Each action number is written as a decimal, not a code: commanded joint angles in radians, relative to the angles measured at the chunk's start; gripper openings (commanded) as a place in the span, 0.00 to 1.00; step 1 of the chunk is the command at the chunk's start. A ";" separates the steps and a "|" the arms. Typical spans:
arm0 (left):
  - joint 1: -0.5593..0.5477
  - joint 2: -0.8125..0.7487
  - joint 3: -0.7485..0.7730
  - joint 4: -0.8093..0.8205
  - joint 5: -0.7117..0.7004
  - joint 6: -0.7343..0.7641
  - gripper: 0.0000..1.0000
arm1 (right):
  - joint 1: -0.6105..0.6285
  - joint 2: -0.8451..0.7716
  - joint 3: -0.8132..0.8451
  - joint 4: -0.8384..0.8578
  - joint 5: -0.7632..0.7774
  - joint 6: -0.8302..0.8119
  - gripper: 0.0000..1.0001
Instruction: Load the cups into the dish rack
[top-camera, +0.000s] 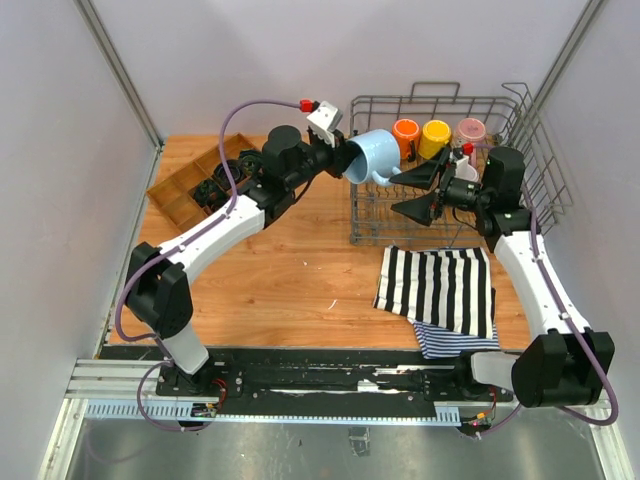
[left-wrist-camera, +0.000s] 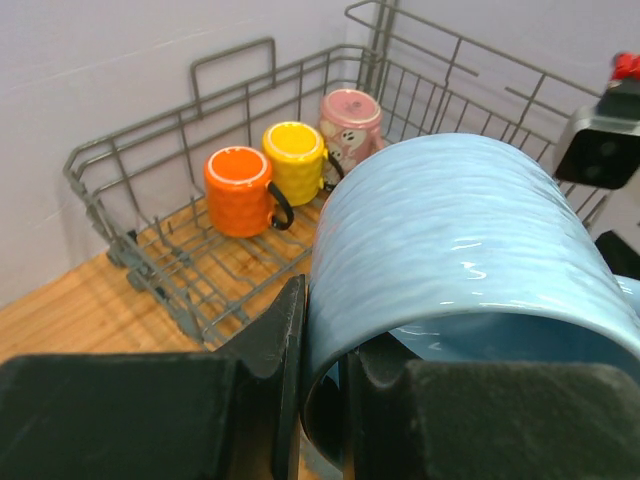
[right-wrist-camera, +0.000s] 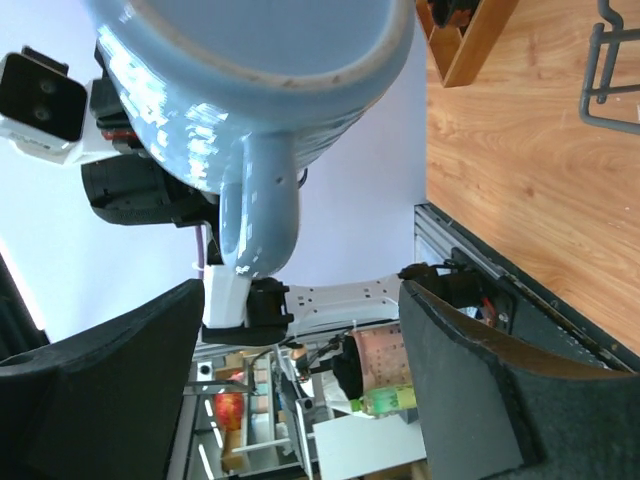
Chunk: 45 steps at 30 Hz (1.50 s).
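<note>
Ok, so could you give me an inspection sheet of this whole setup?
Surface: wooden table, no spills seen.
Job's things: orange mug, yellow mug and pink mug stand in a row at the back of the dish rack; light blue mug held at its left edge; grey mug not seen.
Clutter: striped cloth in front of the rack; wooden tray far left, dark items inside.
Grippers: left gripper shut on the light blue mug's rim; right gripper open, fingers either side of the handle.
Cables: purple cable along each arm, clear of the mugs.
Surroundings: pale walls.
</note>
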<state>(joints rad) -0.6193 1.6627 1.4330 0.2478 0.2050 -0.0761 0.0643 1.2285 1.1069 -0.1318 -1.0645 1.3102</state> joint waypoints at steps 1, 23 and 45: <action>-0.001 0.005 0.075 0.223 0.069 -0.035 0.01 | 0.018 0.021 -0.046 0.284 -0.026 0.216 0.78; 0.013 0.046 0.073 0.314 0.152 -0.114 0.01 | 0.122 0.166 -0.040 0.620 0.037 0.428 0.30; 0.032 -0.045 -0.027 0.271 0.075 -0.138 0.77 | 0.095 0.118 -0.045 0.646 0.154 0.368 0.01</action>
<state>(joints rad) -0.5907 1.6917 1.4338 0.4480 0.3046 -0.2001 0.1642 1.3754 1.0473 0.4267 -0.9314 1.7233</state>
